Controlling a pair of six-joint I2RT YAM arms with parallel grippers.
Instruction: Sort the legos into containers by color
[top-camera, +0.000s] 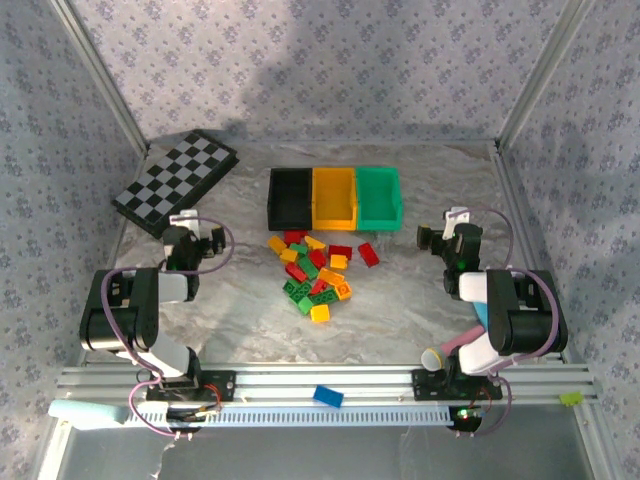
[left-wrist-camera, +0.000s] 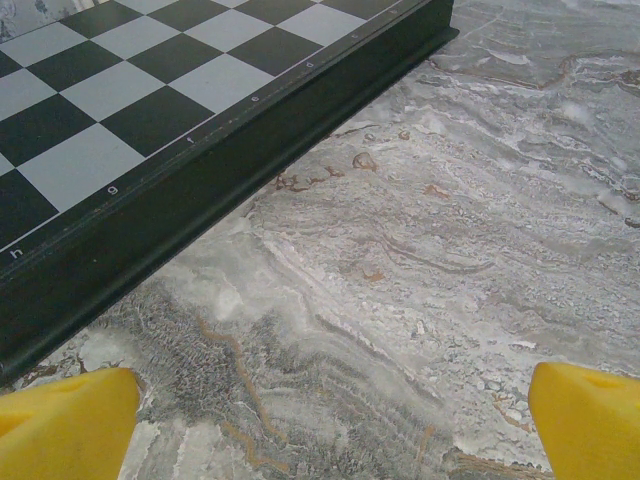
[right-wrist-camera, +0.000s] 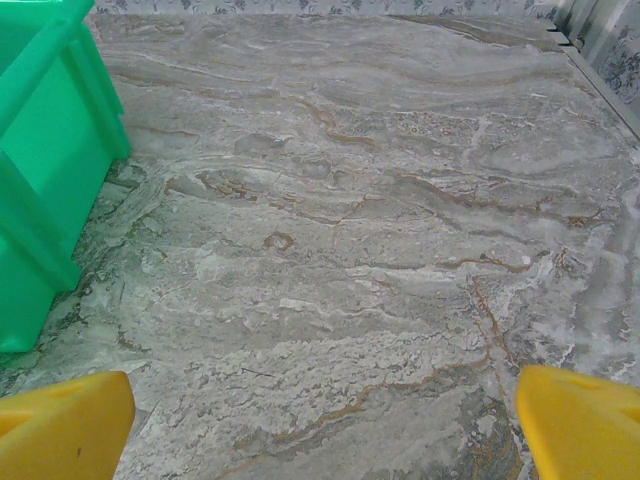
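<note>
**Progress.** No sorting is judged done. The legos (top-camera: 315, 275) are heaped loose on the table (top-camera: 420, 300), between the two grippers and well apart from both, just short of the bins. No brick is made out in the yellow bin (top-camera: 334, 197) or the green bin (top-camera: 379, 196). All of the pile is left to be moved.

**Left gripper** (left-wrist-camera: 330, 420). Fingers (left-wrist-camera: 65, 425) are spread wide with nothing between them. Bare table lies ahead, with the board (left-wrist-camera: 120, 110) ahead and to their left.

**Right gripper** (right-wrist-camera: 325, 425). Fingers (right-wrist-camera: 580, 420) are spread wide and hold nothing. The green bin's outer wall lies ahead and to their left.

**Unclear.**
- The black bin (top-camera: 290, 198) is too dark inside to be checked.
- Bricks under the heap cannot be counted.
- The fingers are cut off at the lower edge of both wrist views.
- A blue brick (top-camera: 328, 396) lies on the rail behind both grippers.
</note>
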